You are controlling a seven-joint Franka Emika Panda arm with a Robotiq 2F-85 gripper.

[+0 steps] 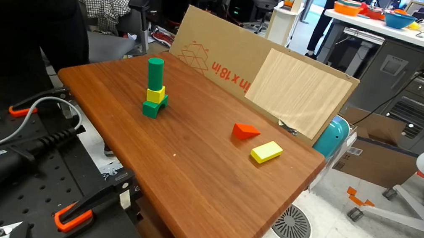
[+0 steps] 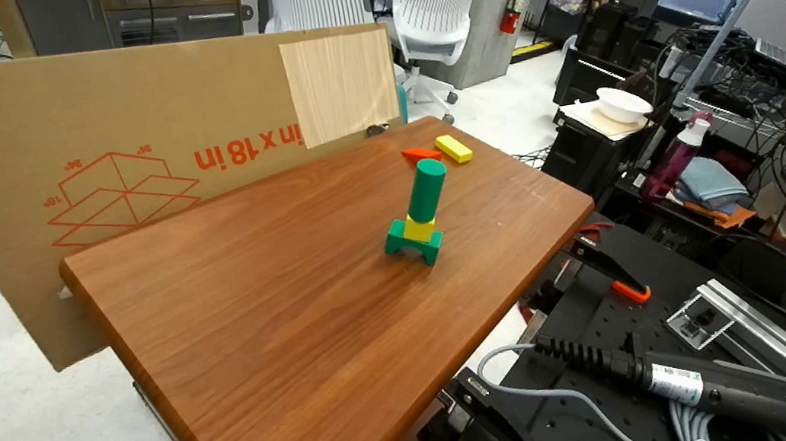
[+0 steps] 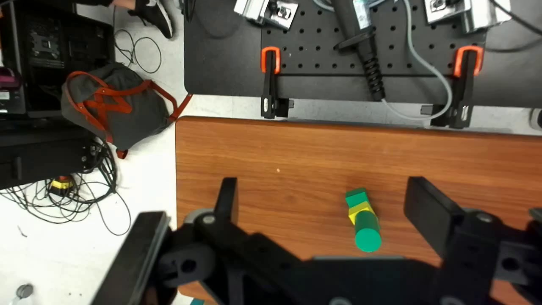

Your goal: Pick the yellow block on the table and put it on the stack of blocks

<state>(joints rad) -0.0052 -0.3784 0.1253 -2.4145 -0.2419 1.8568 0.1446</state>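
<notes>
Gripper (image 3: 324, 197): 2 fingers spread wide, pointing down toward the table (image 1: 191, 171)
Stack of blocks (image 1: 155, 84): 3 pieces upright, between the fingers in the wrist view
Yellow block (image 1: 266, 152): flat on the table, just beside the red-orange wedge (image 1: 244, 131)

Worktop (image 1: 193, 184): reddish-brown wood
Stack of blocks (image 1: 154, 88): upright; green arch (image 1: 150, 109), yellow piece (image 1: 154, 95), green cylinder (image 1: 155, 74) on top
Yellow block (image 1: 266, 152): rectangular, lying flat near a worktop edge, well apart from the stack of blocks

In an exterior view we are seeing the stack of blocks (image 1: 155, 84), the red-orange wedge (image 1: 244, 131) and the flat yellow block (image 1: 266, 152) resting on the table (image 1: 185, 183), clear of the fingers (image 3: 432, 216).
</notes>
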